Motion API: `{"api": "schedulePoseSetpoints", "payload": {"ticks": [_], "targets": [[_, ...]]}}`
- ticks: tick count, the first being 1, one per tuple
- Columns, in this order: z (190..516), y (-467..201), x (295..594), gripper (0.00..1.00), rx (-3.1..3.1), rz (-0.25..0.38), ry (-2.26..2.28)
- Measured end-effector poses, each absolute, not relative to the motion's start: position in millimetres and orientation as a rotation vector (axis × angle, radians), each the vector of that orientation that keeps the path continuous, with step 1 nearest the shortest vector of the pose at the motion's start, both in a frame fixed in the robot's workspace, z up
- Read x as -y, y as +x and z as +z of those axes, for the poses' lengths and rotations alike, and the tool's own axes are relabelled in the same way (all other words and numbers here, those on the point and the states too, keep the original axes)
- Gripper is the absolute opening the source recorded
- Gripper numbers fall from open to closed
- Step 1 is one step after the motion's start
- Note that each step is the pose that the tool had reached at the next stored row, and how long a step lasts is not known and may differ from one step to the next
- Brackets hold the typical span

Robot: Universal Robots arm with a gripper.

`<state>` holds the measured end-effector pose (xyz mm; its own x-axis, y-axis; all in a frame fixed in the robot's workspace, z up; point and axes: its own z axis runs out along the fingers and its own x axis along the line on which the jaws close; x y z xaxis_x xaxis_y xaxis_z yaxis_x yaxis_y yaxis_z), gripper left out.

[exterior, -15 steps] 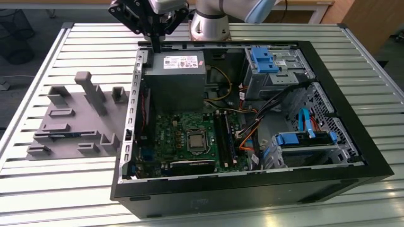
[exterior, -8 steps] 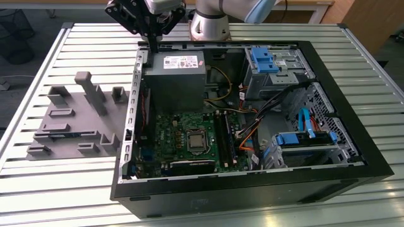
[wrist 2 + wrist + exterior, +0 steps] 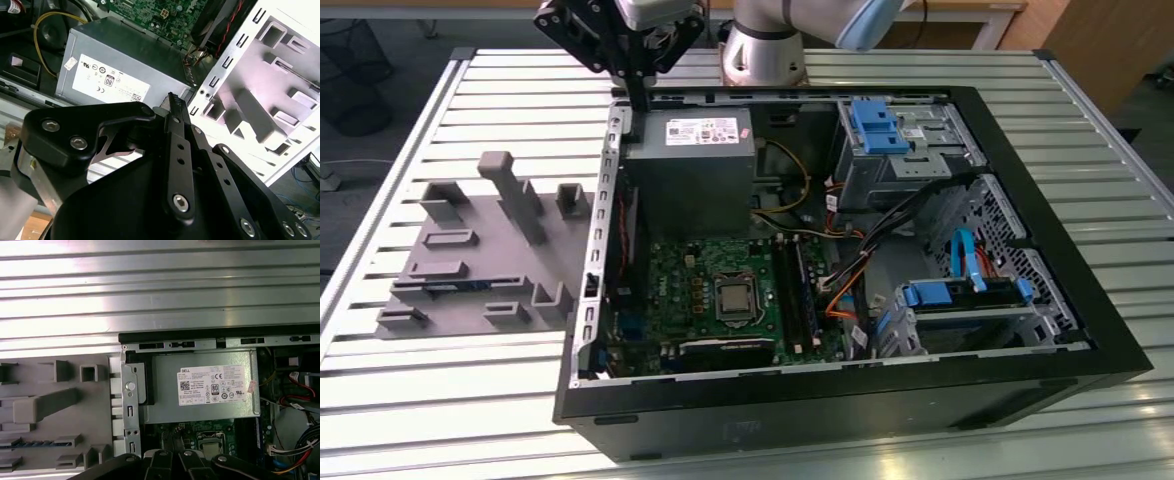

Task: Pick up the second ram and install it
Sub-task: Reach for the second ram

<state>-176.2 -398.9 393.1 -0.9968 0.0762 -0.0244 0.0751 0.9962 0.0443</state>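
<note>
Item one: a black tower computer case (image 3: 854, 390) lies on its side with the side panel off, on a slatted aluminium table (image 3: 454, 400).

Item two: inside the case, at the end farther from the exterior camera, sits a grey power supply (image 3: 687, 190) bearing a white label (image 3: 703, 131).

Item three: a green motherboard (image 3: 674, 290) lies just beside the power supply, with a CPU socket (image 3: 736, 298) near its middle.

Item four: two blue drive caddies occupy the case's side toward the exterior view's right, one far (image 3: 874, 128) and one near (image 3: 961, 293). Orange and black cables (image 3: 847, 290) run between them and the motherboard.

Item five: a grey moulded fixture (image 3: 467, 260) with upright posts and pockets rests on the table, just beside the case on the exterior view's left.
</note>
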Motion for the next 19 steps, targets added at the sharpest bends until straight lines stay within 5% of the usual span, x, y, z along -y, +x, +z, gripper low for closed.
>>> {"api": "schedulePoseSetpoints", "payload": {"ticks": [19], "targets": [[393.0, -184.7, 398.9, 0.11, -3.112, 0.068, 0.118]]}}
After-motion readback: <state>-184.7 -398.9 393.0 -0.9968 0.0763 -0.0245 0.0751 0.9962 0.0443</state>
